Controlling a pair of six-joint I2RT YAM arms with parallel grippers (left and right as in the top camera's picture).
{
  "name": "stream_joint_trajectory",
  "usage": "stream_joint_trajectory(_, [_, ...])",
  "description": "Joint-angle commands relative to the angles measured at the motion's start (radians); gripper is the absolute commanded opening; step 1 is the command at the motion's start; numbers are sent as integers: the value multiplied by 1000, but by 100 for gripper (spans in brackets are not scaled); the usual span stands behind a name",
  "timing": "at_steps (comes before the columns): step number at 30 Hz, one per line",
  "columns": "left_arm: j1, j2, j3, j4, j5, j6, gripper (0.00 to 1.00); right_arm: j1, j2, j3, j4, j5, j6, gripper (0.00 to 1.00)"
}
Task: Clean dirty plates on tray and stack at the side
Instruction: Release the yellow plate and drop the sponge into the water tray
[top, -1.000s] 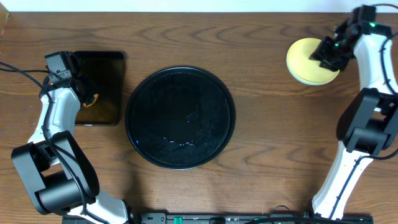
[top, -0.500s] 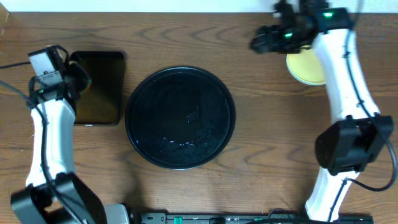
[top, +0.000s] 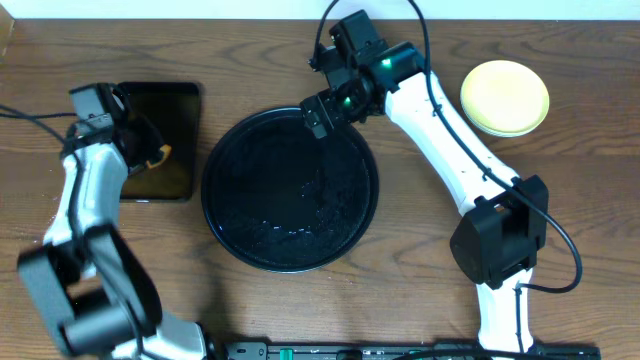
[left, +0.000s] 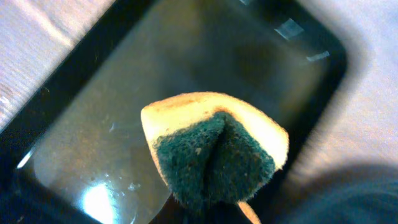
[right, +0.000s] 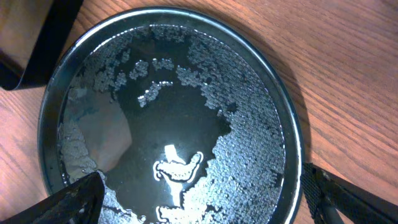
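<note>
The plates (top: 505, 97) sit stacked at the far right of the table, a pale yellow one on top; they are off the round black tray (top: 240, 230). This tray holds no plate, and its floor (right: 249, 143) is wet with water beads. My right gripper (top: 316, 116) hovers over the tray's far rim, open, with nothing between its fingers (right: 81, 199). Over the rectangular tray, my left gripper (top: 148, 157) is shut on a yellow sponge with a green scouring face (left: 214, 155). From overhead, its fingers hide most of the sponge.
A smaller rectangular black tray (top: 175, 115) lies left of the round one, with a wet, shiny floor (left: 93, 112). Bare wooden tabletop (top: 430, 240) lies between the round tray and the plates. The right arm stretches diagonally across that stretch.
My right arm swung left from the stack of plates to the round tray's far rim, and its jaws opened wide. The left arm shifted slightly over the rectangular tray, still holding the sponge.
</note>
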Motion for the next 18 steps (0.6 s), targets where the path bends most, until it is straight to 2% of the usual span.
stream_joint_trajectory(1, [4, -258, 34, -55, 139, -2, 7, -8, -3, 3, 2, 47, -7, 99])
stream_joint_trajectory(6, [3, -500, 34, -150, 162, -2, 8, -34, -3, 3, -2, 47, -8, 99])
stream_joint_trajectory(10, [3, -614, 32, -214, 162, -2, 8, -51, -3, 3, -2, 46, -7, 99])
stream_joint_trajectory(18, [-35, -598, -6, -420, 271, -10, 8, -68, -3, 3, -1, 42, -8, 99])
